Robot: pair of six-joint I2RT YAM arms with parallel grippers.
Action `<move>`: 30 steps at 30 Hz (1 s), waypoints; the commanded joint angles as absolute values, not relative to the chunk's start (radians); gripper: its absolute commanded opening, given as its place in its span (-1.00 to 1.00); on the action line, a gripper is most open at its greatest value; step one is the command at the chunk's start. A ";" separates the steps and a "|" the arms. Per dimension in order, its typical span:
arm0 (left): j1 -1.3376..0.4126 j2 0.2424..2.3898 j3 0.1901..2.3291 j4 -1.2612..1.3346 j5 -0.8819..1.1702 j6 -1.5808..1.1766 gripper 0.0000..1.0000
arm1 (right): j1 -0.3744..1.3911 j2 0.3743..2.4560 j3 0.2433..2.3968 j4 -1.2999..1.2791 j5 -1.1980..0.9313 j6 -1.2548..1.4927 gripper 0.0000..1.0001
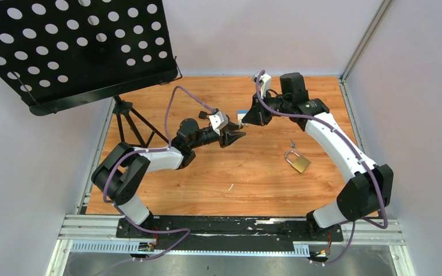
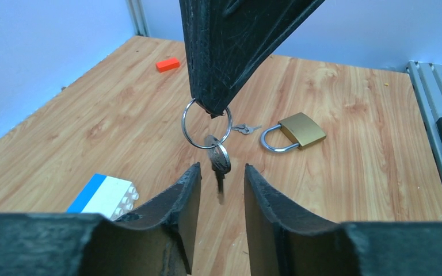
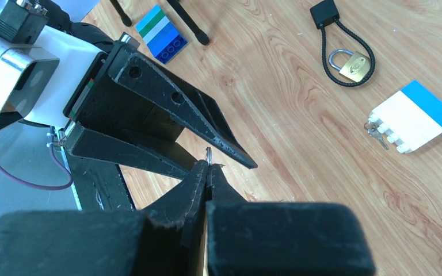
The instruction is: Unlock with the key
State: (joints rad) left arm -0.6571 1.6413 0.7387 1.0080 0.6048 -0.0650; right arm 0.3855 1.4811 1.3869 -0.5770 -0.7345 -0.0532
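Because the right gripper (image 2: 210,106) pinches the thin steel split ring (image 2: 206,123) in closed jaws, the small flat grey metal key (image 2: 219,158) hangs freely in mid-air over the middle of the wooden worktop (image 2: 92,144). The left gripper (image 2: 221,175) has its 2 jaws narrowly apart either side of the blade, untouching, likely to steady it for the brass padlock (image 2: 301,129) lying toward the worktop's right edge.

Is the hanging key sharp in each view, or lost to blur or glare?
Left wrist: key sharp, blade tip slightly smeared, no glare. Right wrist: only its ring peeks past the dark right hand. Top: evenly lit, key too small.
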 commanded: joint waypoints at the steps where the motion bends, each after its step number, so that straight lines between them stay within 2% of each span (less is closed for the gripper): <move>1: -0.669 1.641 0.748 1.027 0.593 -0.042 -0.25 | 0.384 1.438 1.377 -0.522 -0.743 -0.037 -1.00; 20: -0.669 1.608 0.761 0.939 0.606 -0.018 -1.00 | 0.375 1.401 1.337 -0.517 -0.679 -0.052 -1.00; 30: -0.669 1.558 0.768 0.855 0.696 -0.003 -1.00 | 0.336 1.405 1.303 -0.515 -0.667 -0.069 -1.00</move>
